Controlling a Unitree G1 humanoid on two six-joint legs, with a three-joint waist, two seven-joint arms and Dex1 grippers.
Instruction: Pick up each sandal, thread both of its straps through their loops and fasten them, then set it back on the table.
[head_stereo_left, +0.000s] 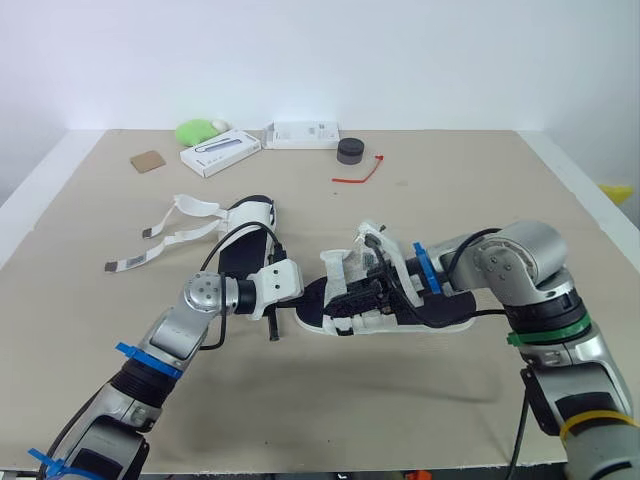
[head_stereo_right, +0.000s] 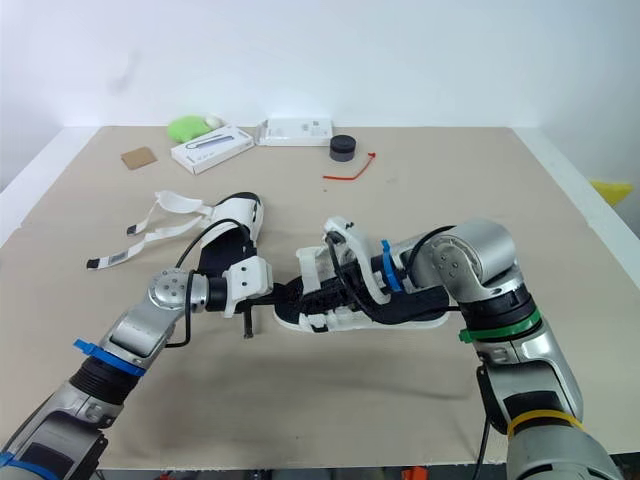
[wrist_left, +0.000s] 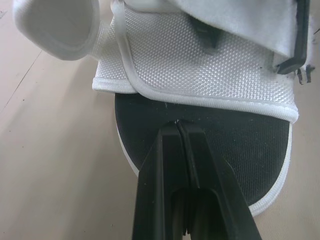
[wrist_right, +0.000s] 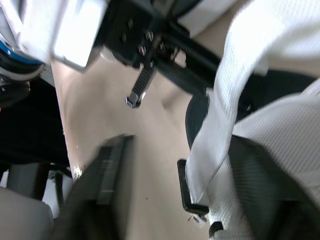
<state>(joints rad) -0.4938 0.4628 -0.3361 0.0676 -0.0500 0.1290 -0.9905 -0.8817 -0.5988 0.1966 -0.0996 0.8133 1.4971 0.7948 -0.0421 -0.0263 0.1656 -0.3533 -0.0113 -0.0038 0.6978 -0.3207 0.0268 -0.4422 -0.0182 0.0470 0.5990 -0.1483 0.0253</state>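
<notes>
A white sandal with a black footbed (head_stereo_left: 440, 312) lies flat at the table's middle. My left gripper (head_stereo_left: 318, 296) is at its toe end, fingers shut, their tips (wrist_left: 177, 124) on the footbed (wrist_left: 240, 150) just at the edge of the white front strap (wrist_left: 200, 65). From the other side, my right gripper (head_stereo_left: 355, 296) reaches over the same strap and stands open. One finger (wrist_right: 102, 175) is on the table side, and the strap (wrist_right: 220, 125) with its black loop (wrist_right: 187, 195) is beside it. The second sandal (head_stereo_left: 250, 225) lies behind to the left, its straps (head_stereo_left: 190, 207) unfastened and spread out.
Along the far edge are a green object (head_stereo_left: 195, 131), two white boxes (head_stereo_left: 220, 152) (head_stereo_left: 302, 134), a black round puck (head_stereo_left: 350, 151), a red tie (head_stereo_left: 358, 175) and a brown card (head_stereo_left: 148, 161). The second sandal's loose straps (head_stereo_left: 140, 258) trail toward the left edge.
</notes>
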